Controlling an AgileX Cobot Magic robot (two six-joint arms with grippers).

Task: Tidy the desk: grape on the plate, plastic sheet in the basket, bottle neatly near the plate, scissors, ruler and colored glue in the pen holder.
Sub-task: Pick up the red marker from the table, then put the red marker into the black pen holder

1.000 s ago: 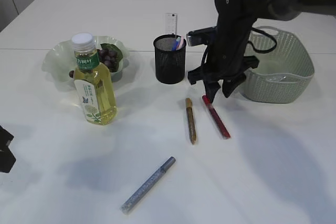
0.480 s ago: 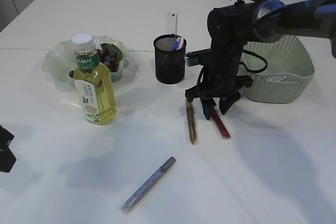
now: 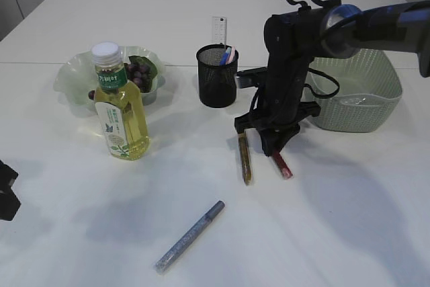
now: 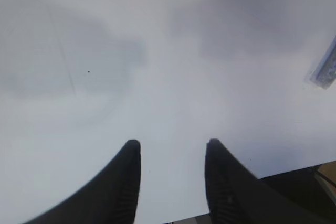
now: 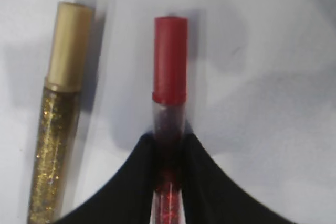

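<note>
My right arm (image 3: 289,52) is matte black with a glossy elbow and looped black cable; gripper fingers (image 4: 123,182) are black, tapered, ribbed inside.

Two glue pens (image 3: 245,158) lie side by side before the pen holder (image 3: 217,76), seemingly apart, basket (image 3: 363,92) to the right.

Purple grapes (image 3: 140,72) rest on pale green plate (image 3: 67,78). Yellow capped bottle (image 3: 119,109) upright beside it. Black mesh pen holder (image 3: 217,78) holds ruler (image 3: 219,29). Gold (image 3: 245,158), red (image 3: 282,165), silver-blue glitter glue tubes (image 3: 189,236) lie flat.
</note>
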